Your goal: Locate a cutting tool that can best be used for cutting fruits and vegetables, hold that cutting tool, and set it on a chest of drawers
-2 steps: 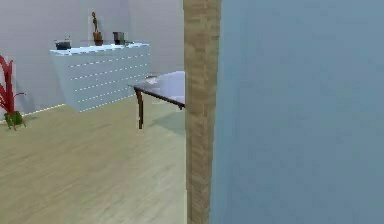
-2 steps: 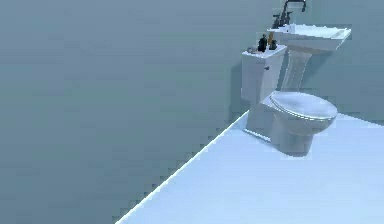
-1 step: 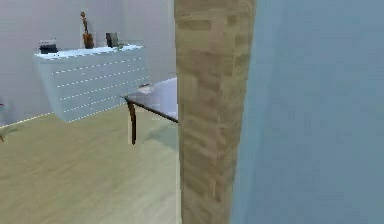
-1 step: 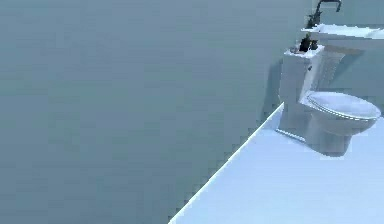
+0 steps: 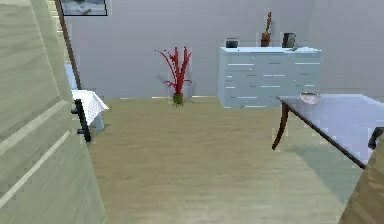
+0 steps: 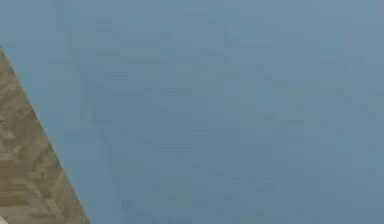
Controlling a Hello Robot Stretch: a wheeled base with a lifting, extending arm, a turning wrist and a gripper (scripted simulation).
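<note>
Treat the task as at its search stage: the chest of drawers point(image 5: 270, 78) stands upper right; finding, grasping and placing the cutting tool remain. Gripper state: you cannot tell.

A pale wooden door point(image 5: 40, 120) with a dark handle point(image 5: 82, 120) stands at the near left. Past its edge there is something draped in white cloth point(image 5: 92, 103), and a dark-framed picture point(image 5: 85, 7) hangs on the far wall above. A light wooden floor point(image 5: 190, 160) runs to that wall, where a red-leaved potted plant point(image 5: 177, 72) stands just left of a white chest of drawers point(image 5: 270, 80). On the chest's top stand a small dark box point(image 5: 232, 43), a tall brown ornament point(image 5: 266, 30) and a dark upright frame point(image 5: 289, 40). At the right is a grey-topped bench with brown legs point(image 5: 340, 120), and a small clear glass bowl point(image 5: 310, 97) sits near its far corner.
</note>
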